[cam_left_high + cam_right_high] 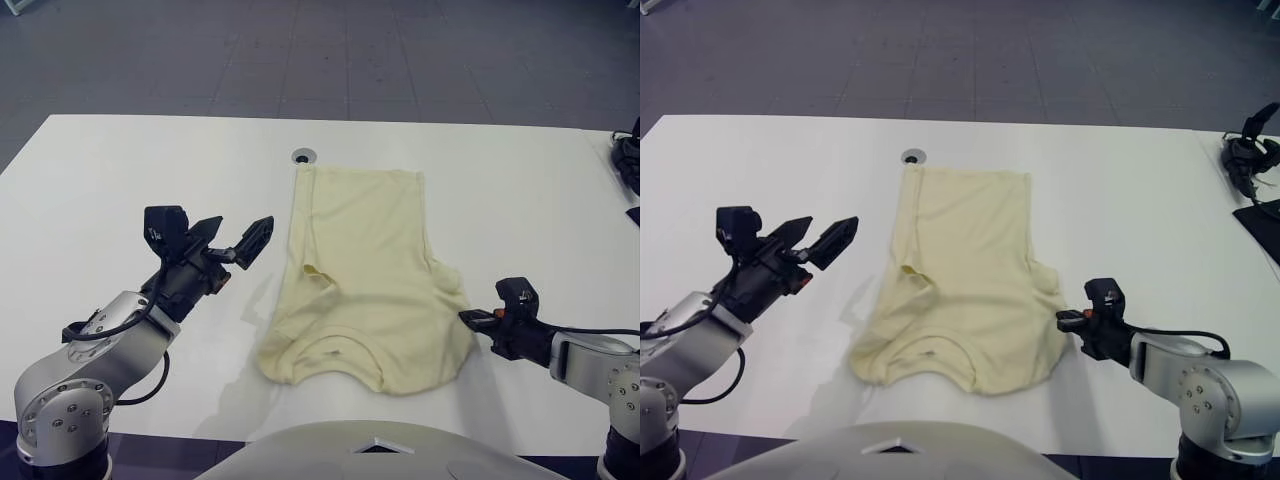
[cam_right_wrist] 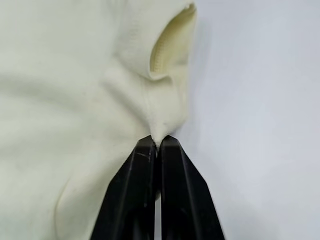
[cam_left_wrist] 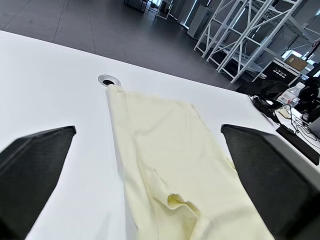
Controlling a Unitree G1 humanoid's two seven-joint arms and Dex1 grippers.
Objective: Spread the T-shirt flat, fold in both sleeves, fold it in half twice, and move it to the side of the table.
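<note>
Right wrist view: right hand [image 2: 156, 142] clenched on T-shirt [image 1: 365, 270] edge; left hand [image 1: 243, 226] released, out of this view over counter.

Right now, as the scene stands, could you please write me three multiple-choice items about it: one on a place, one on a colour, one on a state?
1. Where is the round hole in the table?
A. at the far corner of the T-shirt, on the robot's left
B. at the table's near edge
C. at the table's far right

2. What colour is the T-shirt?
A. dark blue
B. pale yellow
C. red

3. In what state is the right gripper?
A. open above the table
B. shut and empty
C. shut on the T-shirt

Answers:
1 A: the round hole lies right at the T-shirt's far left corner.
2 B: the cloth is pale yellow against the white table.
3 C: the right wrist view shows its fingers closed on a pinch of cloth.
</note>
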